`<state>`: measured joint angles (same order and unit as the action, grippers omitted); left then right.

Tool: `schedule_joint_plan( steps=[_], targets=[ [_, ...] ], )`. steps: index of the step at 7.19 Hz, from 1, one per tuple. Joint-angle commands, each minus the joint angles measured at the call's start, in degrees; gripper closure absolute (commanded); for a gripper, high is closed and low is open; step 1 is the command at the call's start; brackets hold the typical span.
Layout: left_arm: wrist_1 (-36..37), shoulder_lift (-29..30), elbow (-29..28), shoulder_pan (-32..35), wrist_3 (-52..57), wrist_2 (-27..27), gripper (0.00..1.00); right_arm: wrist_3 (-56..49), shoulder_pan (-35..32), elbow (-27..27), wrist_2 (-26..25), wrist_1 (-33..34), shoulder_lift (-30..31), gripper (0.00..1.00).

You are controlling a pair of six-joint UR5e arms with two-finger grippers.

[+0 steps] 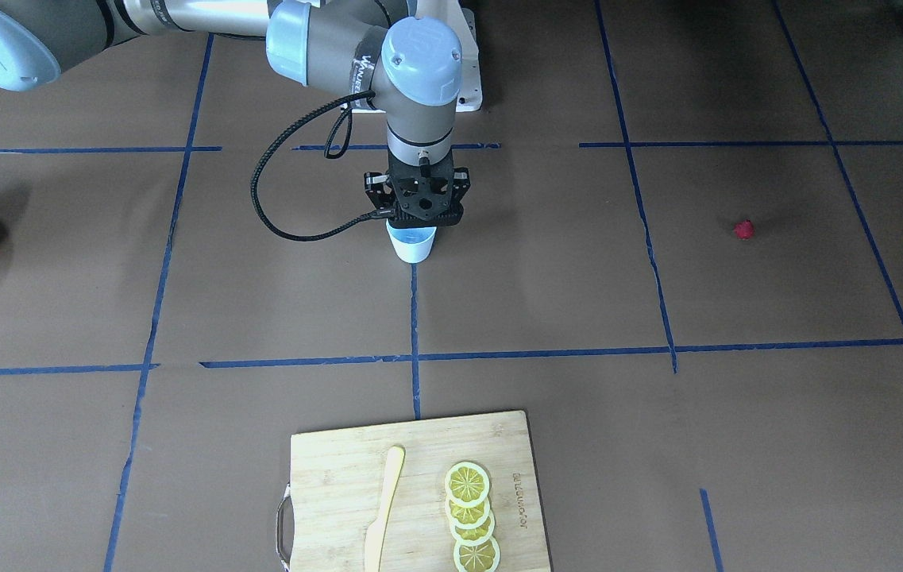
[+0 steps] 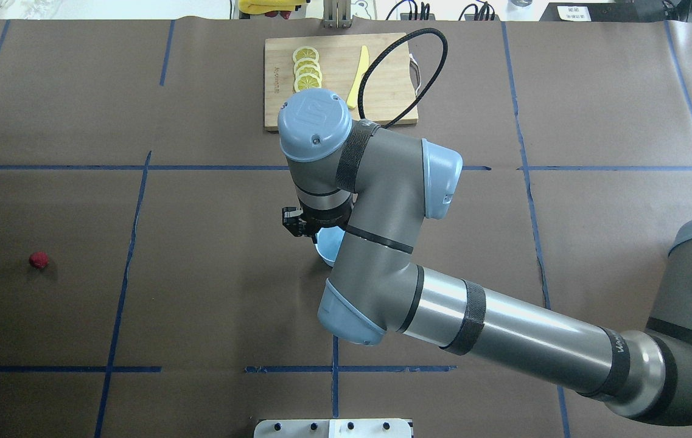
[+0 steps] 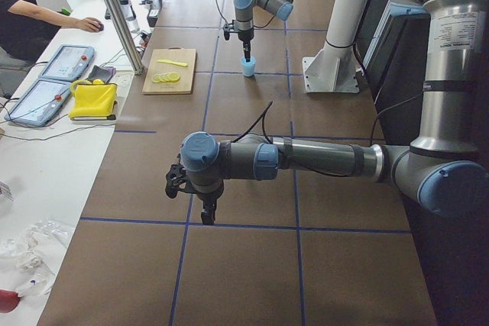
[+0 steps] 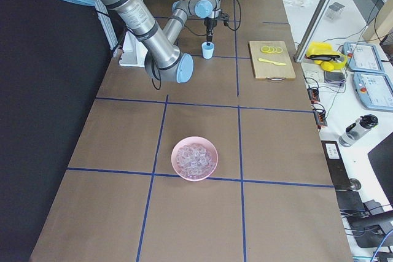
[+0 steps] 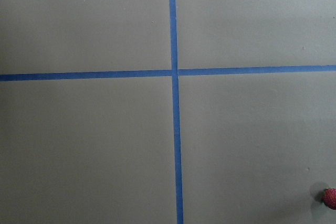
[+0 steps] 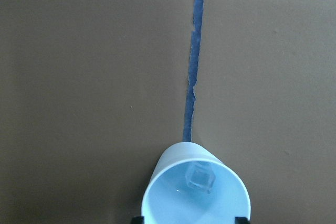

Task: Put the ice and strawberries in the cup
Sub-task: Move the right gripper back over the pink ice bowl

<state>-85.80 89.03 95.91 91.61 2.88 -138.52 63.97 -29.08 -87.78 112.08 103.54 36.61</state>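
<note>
The right arm [image 2: 504, 328] is formed of grey tubular links and pale blue joint caps dotted with screws. Black bands are wrapped around it; a black braided cable [image 1: 253, 184] is led to the black right gripper [image 1: 413, 224].

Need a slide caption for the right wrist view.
Right wrist view: one ice cube lies inside the cup, by a blue tape line.

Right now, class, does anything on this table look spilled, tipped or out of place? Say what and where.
Only the strawberry: it lies alone on the bare table, far from the cup. The cup stands upright with one ice cube inside; nothing looks spilled.
</note>
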Motion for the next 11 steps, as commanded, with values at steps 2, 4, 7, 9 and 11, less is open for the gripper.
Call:
schedule_joint_plan(
  steps=[2,4,7,9,11],
  targets=[
    [-0.16,0.27,0.16,-0.02,-0.77,0.00,0.00,-5.39,-7.20,-13.84,2.53,10.66,4.66,0.01],
    [-0.16,0.18,0.51,0.06,-0.86,0.00,0.00,-22.05,-15.35,-29.05,2.09,13.36,19.74,0.01],
    [-0.07,-0.08,1.30,0.06,-1.12,0.00,0.00,-49.11,-28.28,-38.67,3.06,12.23,41.35,0.01],
    [-0.07,-0.08,1.39,0.06,-1.12,0.00,0.00,-62.41,-35.06,-38.70,2.97,5.24,55.33,0.01],
    [-0.07,-0.17,1.65,0.06,-1.12,-0.18,0.00,-62.91,-36.22,-31.72,3.23,-20.17,69.24,0.01]
  ],
)
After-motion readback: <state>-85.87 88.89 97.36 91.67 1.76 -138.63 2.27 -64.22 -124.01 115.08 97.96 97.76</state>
